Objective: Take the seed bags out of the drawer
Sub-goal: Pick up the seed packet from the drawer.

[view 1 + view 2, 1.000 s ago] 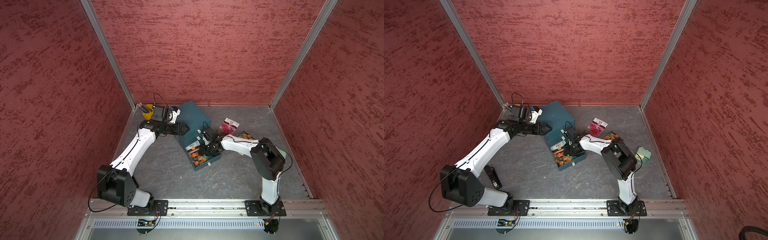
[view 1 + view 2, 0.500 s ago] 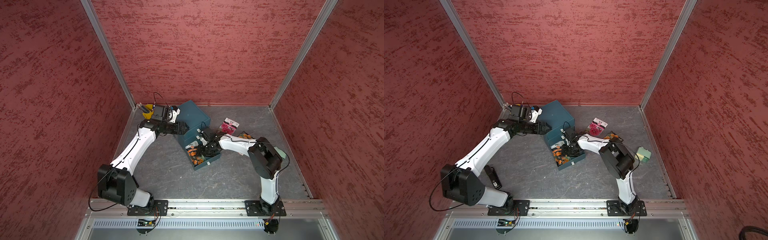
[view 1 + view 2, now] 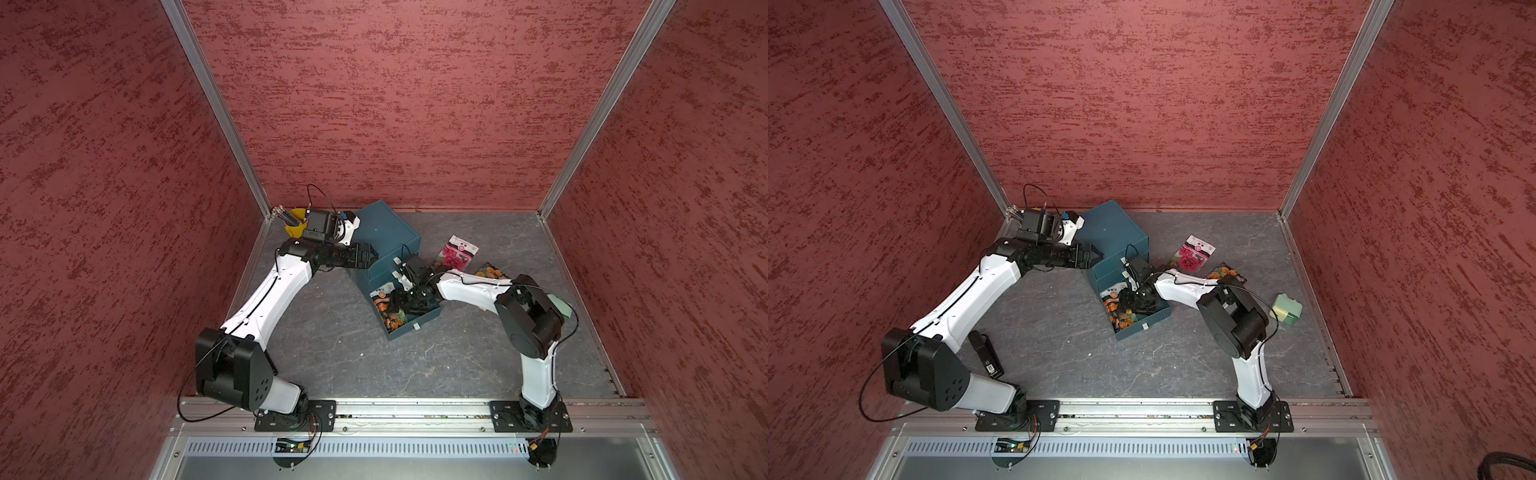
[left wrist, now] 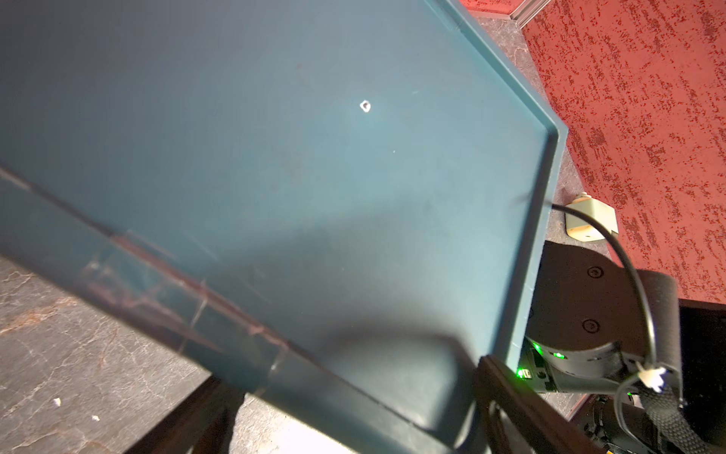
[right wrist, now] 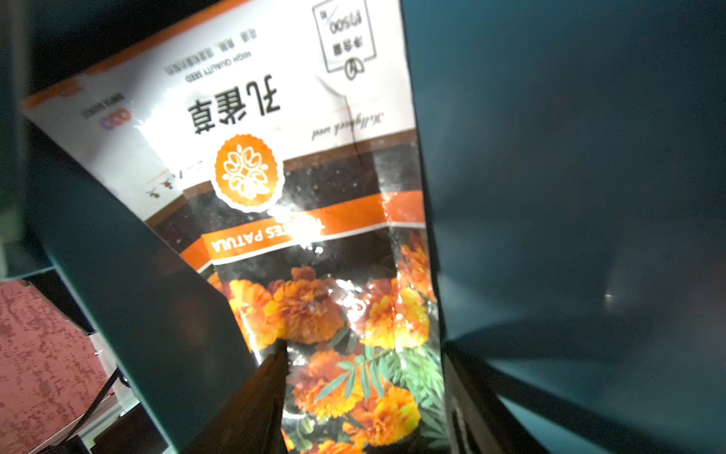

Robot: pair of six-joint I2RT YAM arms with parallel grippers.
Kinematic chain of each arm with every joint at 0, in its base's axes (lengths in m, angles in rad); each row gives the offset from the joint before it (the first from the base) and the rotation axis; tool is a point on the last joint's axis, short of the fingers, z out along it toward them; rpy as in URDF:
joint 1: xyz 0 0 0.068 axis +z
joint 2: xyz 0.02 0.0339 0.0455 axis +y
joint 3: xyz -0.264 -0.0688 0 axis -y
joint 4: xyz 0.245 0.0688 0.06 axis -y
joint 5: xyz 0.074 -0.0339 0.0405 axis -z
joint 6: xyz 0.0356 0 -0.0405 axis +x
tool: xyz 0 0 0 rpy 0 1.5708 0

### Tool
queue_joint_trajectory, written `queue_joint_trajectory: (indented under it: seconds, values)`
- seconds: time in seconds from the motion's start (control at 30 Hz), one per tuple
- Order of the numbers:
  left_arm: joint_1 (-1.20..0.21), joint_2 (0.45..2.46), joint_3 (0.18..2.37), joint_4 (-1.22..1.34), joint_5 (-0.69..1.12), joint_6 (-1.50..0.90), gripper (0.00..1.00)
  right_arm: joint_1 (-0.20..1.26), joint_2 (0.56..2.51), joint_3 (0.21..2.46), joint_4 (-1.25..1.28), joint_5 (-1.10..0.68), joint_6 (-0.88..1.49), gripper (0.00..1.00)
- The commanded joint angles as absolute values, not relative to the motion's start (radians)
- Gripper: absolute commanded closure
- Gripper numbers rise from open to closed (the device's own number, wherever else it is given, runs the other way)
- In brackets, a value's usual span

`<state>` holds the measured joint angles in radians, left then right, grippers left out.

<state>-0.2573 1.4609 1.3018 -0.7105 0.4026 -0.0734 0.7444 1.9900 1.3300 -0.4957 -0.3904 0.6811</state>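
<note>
The teal cabinet (image 3: 386, 237) stands on the grey floor with its lower drawer (image 3: 419, 321) open. One marigold seed bag (image 5: 314, 177) lies inside that drawer, with its white label band at the end nearer the cabinet body. The right gripper (image 5: 365, 350) reaches down into the drawer above this packet. Its dark fingers (image 5: 271, 381) stand well apart, one over the flower photo and the other at the packet's edge. Whether the tips touch the packet cannot be told. The pink-flower seed bag (image 3: 457, 253) lies on the floor just beside the cabinet, on the right arm's side. The second marigold seed bag (image 3: 490, 272) lies just past it, farther from the cabinet and partly hidden by that arm. The left gripper (image 3: 368, 257) sits against the cabinet's opposite side, at the upper edge. Its jaws are spread wide and hold nothing loose.
</note>
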Motion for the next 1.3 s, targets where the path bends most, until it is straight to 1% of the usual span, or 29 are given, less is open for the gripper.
queue_joint_trajectory:
  seconds: [0.0,0.27,0.3,0.4,0.47,0.63,0.7,0.73,0.8,0.97,1.1,1.27]
  values:
    - [-0.299,1.5,1.289,-0.799,0.456,-0.011,0.06,0.79,2.051,1.316,-0.329,-0.442,0.633,0.33]
    - [-0.304,1.504,1.291,-0.802,0.456,-0.01,0.06,0.793,2.067,1.325,-0.353,-0.46,0.609,0.37]
    - [-0.303,1.504,1.293,-0.802,0.455,-0.01,0.06,0.794,2.068,1.325,-0.359,-0.45,0.609,0.39]
    - [-0.305,1.504,1.293,-0.805,0.453,-0.008,0.06,0.795,2.064,1.32,-0.409,-0.363,0.616,0.47]
    - [-0.305,1.501,1.292,-0.805,0.452,-0.009,0.06,0.795,2.053,1.307,-0.436,-0.307,0.62,0.55]
    - [-0.306,1.505,1.287,-0.804,0.454,-0.009,0.06,0.794,2.069,1.304,-0.453,-0.297,0.624,0.69]
    - [-0.308,1.505,1.287,-0.804,0.454,-0.008,0.06,0.794,2.071,1.3,-0.442,-0.305,0.634,0.78]
    - [-0.308,1.506,1.29,-0.804,0.454,-0.008,0.06,0.794,2.069,1.294,-0.432,-0.312,0.644,0.86]
    - [-0.308,1.507,1.292,-0.805,0.454,-0.006,0.06,0.795,2.065,1.28,-0.404,-0.325,0.661,0.99]
    - [-0.308,1.505,1.292,-0.808,0.448,-0.005,0.06,0.795,2.006,1.216,-0.31,-0.313,0.715,1.0]
    - [-0.308,1.501,1.29,-0.811,0.446,-0.003,0.06,0.792,1.906,1.155,-0.263,-0.235,0.748,1.0]
    - [-0.308,1.502,1.291,-0.811,0.445,-0.003,0.06,0.776,1.787,1.117,-0.274,-0.144,0.764,1.0]
